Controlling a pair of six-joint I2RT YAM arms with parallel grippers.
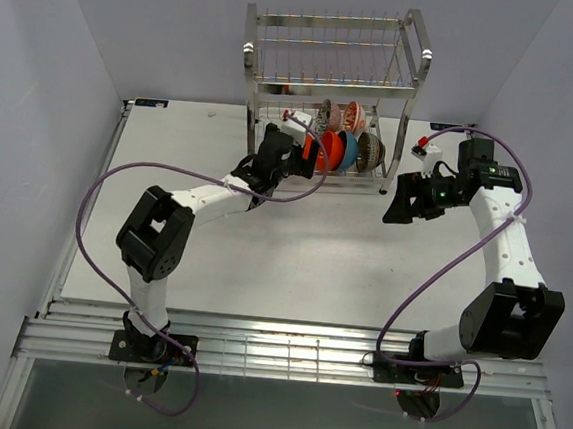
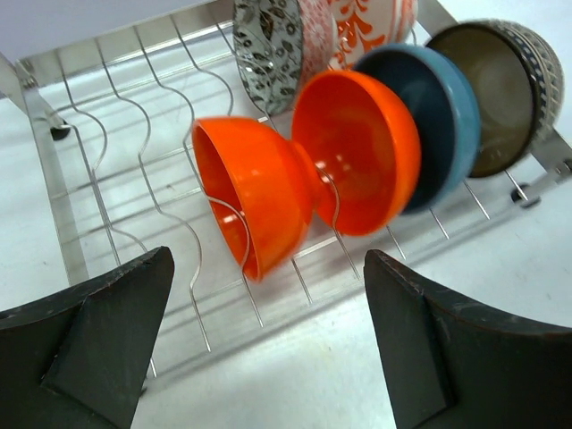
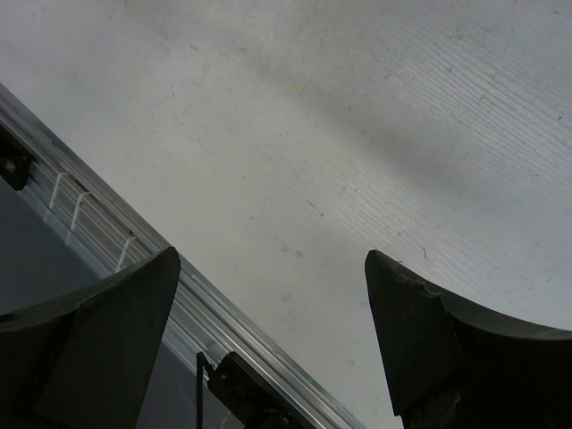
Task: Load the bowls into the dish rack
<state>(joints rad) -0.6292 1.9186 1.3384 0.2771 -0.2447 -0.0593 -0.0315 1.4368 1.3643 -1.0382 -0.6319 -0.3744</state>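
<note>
Silver wire two-tier dish rack point(image 1: 331, 50) at 12 o'clock on white desk point(image 1: 293, 255); bowls point(image 1: 345, 144) incl. glossy orange round bowl point(image 2: 250, 206) in lower tier. L fingers point(image 2: 107, 331), R fingers point(image 3: 447, 340) wide open, empty. Likely loading done; next: retract L w/o nudging.

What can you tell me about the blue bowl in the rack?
The blue bowl is round and glossy, like glazed pottery, darker inside than at its rim. It stands on edge, leaning, in the lower level of the wire rack, nested between an orange bowl and a brown bowl. The orange one hides part of it.
</note>
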